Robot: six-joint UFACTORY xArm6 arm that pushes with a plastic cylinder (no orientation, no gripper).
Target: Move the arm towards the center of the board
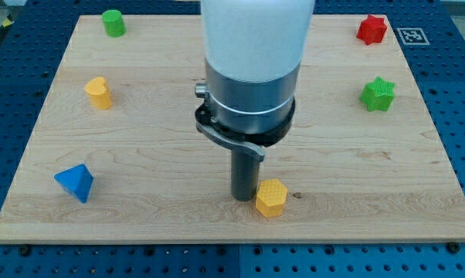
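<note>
My tip (243, 198) rests on the wooden board (155, 162), below the middle and toward the view's bottom. A yellow hexagonal block (270, 198) lies just right of the tip, touching or nearly touching the rod. The arm's white and grey body (252, 69) rises above the rod and hides the board's centre behind it. A green cylinder (113, 22) stands at the top left, a yellow block (99, 93) at the left, a blue triangular block (76, 182) at the bottom left, a red star (371, 29) at the top right and a green star (378, 94) at the right.
The board lies on a blue perforated table (456, 116). A black-and-white marker tag (411, 35) is stuck on the table beside the board's top right corner.
</note>
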